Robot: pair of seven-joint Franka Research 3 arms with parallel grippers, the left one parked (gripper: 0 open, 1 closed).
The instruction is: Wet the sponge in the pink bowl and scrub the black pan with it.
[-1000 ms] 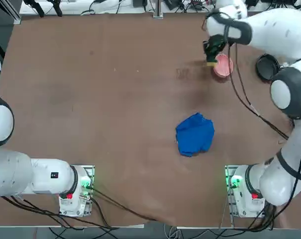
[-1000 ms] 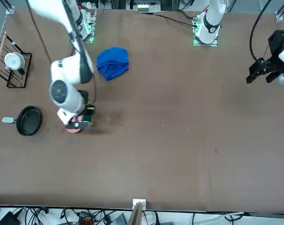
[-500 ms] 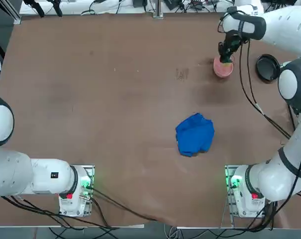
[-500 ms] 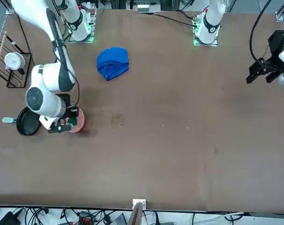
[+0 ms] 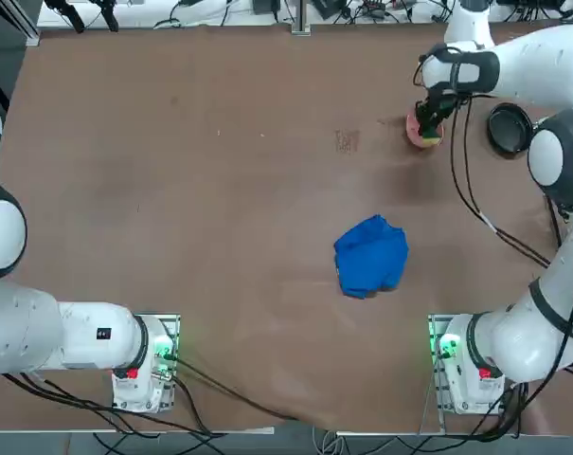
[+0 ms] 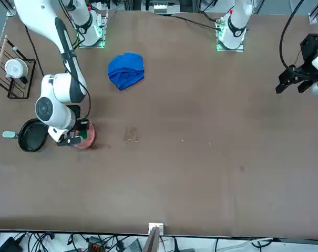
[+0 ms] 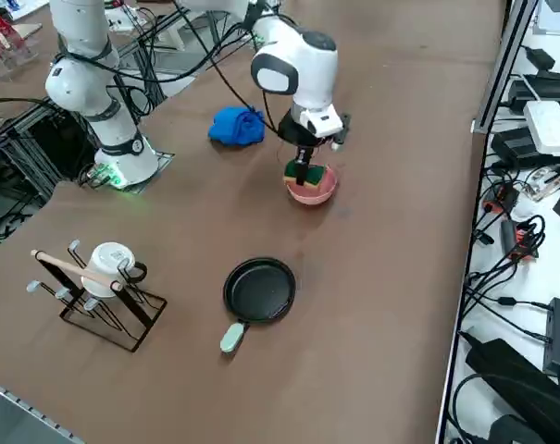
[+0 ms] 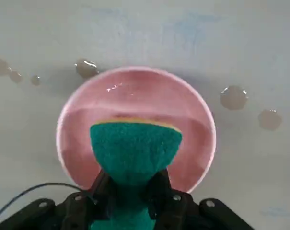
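Right wrist view: right gripper (image 8: 133, 189) clenched on the green-and-yellow sponge (image 8: 135, 146), its sides pinched in; pink bowl (image 8: 183, 143) beyond the fingertips, sponge over its inside; contact with the bowl can't be told. Top view: right arm (image 5: 542, 71) bent at the elbow, reaching out from its base, wrist over the bowl, hand pointing down; black pan (image 5: 510, 129) near the gripper, on its right; blue cloth (image 5: 371, 256) nearer the arm's base than the gripper; no writing legible on sponge, bowl or pan.
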